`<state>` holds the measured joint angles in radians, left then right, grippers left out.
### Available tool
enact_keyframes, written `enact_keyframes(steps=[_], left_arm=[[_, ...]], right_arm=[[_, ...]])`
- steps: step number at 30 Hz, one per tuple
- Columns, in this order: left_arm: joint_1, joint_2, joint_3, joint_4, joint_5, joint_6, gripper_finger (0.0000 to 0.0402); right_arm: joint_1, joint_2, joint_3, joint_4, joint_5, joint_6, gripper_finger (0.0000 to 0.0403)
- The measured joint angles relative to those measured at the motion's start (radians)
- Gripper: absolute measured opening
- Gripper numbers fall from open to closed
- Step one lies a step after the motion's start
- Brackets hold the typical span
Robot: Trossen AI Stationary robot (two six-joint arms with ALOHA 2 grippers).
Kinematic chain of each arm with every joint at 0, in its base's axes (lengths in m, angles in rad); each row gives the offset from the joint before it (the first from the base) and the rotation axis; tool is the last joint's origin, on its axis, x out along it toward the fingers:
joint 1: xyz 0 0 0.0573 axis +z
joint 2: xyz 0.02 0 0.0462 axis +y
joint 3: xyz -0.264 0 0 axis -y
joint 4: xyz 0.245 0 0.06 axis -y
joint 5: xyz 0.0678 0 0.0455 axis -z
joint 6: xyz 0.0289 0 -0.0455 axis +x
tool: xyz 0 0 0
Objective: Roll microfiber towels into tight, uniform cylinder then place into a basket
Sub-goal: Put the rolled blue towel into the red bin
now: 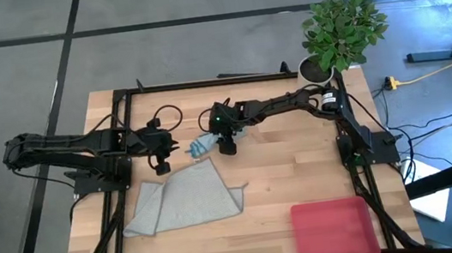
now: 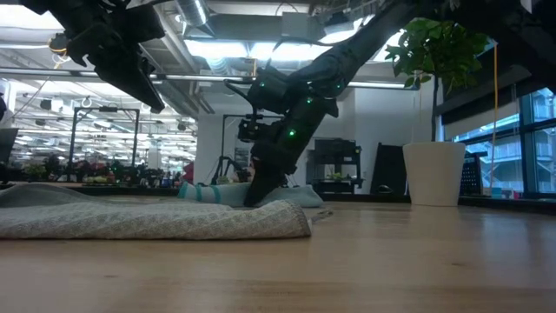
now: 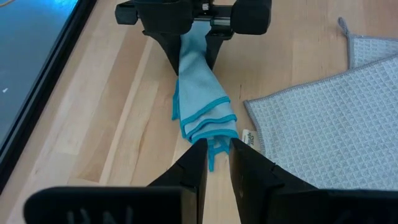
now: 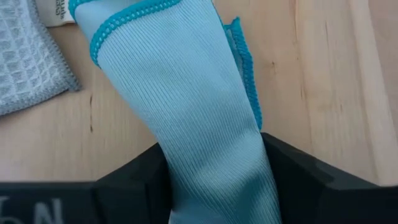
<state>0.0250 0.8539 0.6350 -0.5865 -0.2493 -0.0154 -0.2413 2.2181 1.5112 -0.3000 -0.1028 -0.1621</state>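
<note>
R claw pinches blue towel [image 3: 202,93], L [image 3: 216,152] hovers empty near its loose end.

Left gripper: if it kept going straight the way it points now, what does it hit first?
The left gripper points at the loose end of the teal towel. Straight ahead along that towel stands the right gripper, clamped on the other end, but the left one would likely meet the towel first. The grey towel lies off to the side.
</note>
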Motion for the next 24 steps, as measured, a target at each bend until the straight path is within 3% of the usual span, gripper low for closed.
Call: enact_keyframes(steps=[24], left_arm=[[0.000,0.000,0.000,0.000,0.000,0.000,0.0056]], right_arm=[[0.037,-0.006,0.001,0.001,0.071,0.131,0.0212]])
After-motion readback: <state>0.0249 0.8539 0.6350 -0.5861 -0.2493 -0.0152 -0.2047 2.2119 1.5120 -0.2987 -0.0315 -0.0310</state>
